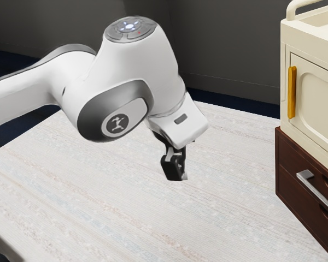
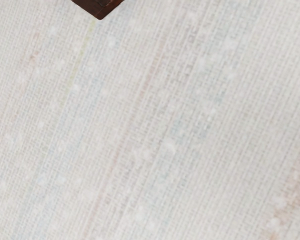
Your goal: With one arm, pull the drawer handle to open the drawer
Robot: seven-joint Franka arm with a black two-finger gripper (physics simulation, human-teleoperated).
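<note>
Walls (image 1: 224, 43) of plain dark grey stand well beyond the gripper (image 1: 176, 168), meeting in a corner behind the arm. Below them, a deep blue floor (image 1: 229, 102) shows along the table's far edge. Spread out beneath the gripper, the tabletop (image 1: 109, 191) is off-white and looks woven, streaked lengthwise in faint rust, beige and pale blue. Over it reaches the white Franka arm (image 1: 136, 65), trimmed in grey. Well apart from the gripper, toward the exterior view's right, a cream cabinet (image 1: 309, 38) sits on a dark brown drawer unit (image 1: 287, 188); one corner of that brown unit meets the cloth-like surface in the wrist view. The gripper hangs above the tabletop; whether it is open or closed, I cannot tell. A yellow upright handle (image 1: 292, 93) marks the cabinet door, and the silver drawer handle (image 1: 318, 191) lies below it, apart from the gripper.
</note>
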